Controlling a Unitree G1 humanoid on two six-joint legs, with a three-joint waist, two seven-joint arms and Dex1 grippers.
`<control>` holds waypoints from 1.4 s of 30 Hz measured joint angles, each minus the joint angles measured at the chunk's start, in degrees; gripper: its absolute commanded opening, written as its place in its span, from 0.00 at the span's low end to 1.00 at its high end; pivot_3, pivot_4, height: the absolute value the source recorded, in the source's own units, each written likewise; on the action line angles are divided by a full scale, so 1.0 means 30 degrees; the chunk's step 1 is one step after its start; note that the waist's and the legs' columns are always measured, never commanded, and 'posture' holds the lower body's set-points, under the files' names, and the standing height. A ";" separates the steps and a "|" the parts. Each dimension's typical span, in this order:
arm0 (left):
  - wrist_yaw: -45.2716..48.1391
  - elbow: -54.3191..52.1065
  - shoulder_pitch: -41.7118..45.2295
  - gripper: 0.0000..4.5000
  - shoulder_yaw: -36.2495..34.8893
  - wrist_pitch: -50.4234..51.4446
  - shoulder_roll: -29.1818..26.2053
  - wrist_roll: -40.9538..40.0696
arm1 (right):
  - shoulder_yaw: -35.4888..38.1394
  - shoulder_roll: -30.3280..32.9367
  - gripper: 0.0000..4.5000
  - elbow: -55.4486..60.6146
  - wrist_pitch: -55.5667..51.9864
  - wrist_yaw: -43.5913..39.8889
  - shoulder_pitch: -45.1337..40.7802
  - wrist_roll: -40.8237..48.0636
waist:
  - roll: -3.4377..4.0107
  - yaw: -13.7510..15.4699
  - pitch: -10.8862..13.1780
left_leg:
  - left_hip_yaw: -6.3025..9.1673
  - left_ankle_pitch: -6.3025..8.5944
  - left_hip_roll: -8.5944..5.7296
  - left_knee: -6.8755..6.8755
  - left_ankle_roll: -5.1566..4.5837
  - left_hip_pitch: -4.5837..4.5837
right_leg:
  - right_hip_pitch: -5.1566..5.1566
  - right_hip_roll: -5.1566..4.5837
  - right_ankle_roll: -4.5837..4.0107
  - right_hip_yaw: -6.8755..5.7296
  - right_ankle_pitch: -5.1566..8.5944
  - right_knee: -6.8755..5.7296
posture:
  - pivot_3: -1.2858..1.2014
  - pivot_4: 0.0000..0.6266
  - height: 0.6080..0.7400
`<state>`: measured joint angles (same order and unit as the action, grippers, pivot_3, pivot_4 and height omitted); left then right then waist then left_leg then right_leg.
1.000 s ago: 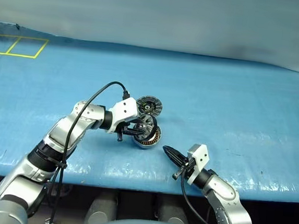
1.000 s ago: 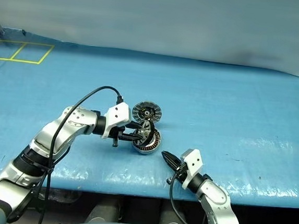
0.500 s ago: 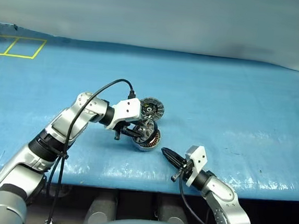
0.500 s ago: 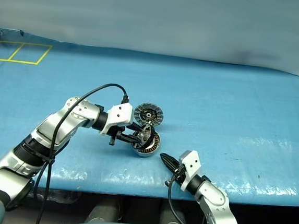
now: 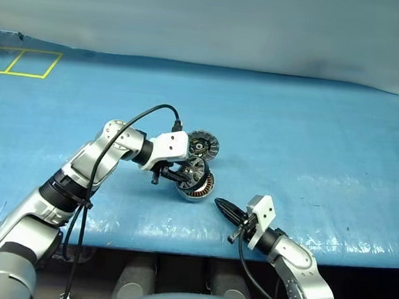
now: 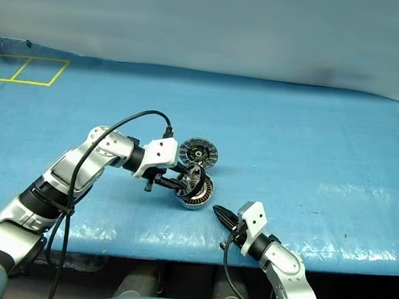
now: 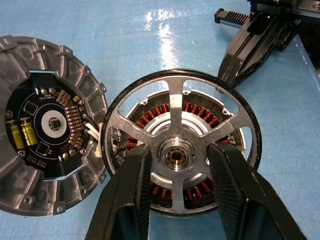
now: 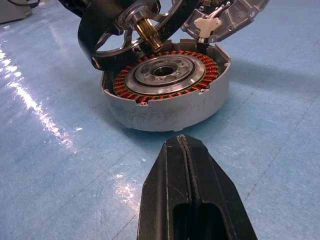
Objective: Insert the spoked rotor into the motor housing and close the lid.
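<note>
A: Blue plastic sheeting (image 5: 312, 145) covers the whole table, wrinkled, with open room on every side of the parts. What sits on it?

B: Largest first: the motor housing (image 8: 167, 97), a round silver metal cup with copper-brown windings ringing a central hole, lies directly beyond the right gripper (image 8: 189, 165), whose two black fingers are pressed together on nothing, tips near the cup's wall but apart from it.

A: And the lid?

B: The lid (image 7: 45, 137), a round grey toothed-rim disc, lies flung open beside the housing, its dark circuit face up, just off the left gripper (image 7: 176, 185).

A: The rotor?

B: The spoked rotor (image 7: 180, 145), a dark grey metal wheel with a shiny hub, is clamped at its hub between the left fingers (image 7: 127, 195), which stand partly open around it. It hangs tilted over the housing's mouth, shaft not yet in.

A: So the step is insertion?

B: I'd judge so. Next calls for levelling the wheel and lowering the shaft into the central hole. The near table edge runs close behind the right gripper.
</note>
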<state>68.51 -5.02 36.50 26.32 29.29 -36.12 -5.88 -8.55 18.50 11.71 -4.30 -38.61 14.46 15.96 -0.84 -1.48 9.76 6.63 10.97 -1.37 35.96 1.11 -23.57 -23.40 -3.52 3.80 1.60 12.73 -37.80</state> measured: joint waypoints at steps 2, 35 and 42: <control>0.0106 0.0000 0.0035 0.33 0.0020 -0.0024 0.0002 0.0146 | -0.0012 -0.0001 0.00 -0.0005 -0.0001 0.0020 0.0001 -0.0013 | 0.0000 -0.0001 0.0000 | -0.0001 0.0000 0.0000 0.0001 0.0000 0.0003 | 0.0002 0.0001 0.0000 0.0000 0.0000 -0.0002 | 0.52 0.24 1.00; 0.2240 0.2015 0.2082 0.99 0.2379 -0.0838 0.0694 0.2748 | -0.0094 -0.0171 0.00 -0.0153 -0.0048 0.0741 0.0114 -0.0477 | -0.0003 -0.0009 0.0002 | 0.0000 0.0000 -0.0001 0.0007 -0.0001 -0.0006 | -0.0001 0.0004 0.0002 0.0000 0.0000 -0.0002 | 0.52 0.24 1.00; 0.2880 0.1723 0.2460 0.99 0.1446 -0.0201 0.1794 0.0947 | -0.0132 -0.0176 0.00 -0.0150 -0.0049 0.0785 0.0159 -0.0475 | -0.0005 -0.0020 0.0004 | 0.0005 0.0000 0.0000 0.0007 -0.0002 -0.0017 | -0.0007 0.0004 0.0003 -0.0001 0.0000 -0.0002 | 0.52 0.24 1.00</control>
<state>77.15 0.15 43.88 30.65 28.69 -30.74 -3.03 -8.95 17.97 11.26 -4.45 -36.25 14.93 14.53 -0.85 -1.54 9.78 6.64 10.97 -1.37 35.98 1.11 -23.62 -23.42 -3.51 3.81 1.59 12.73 -37.80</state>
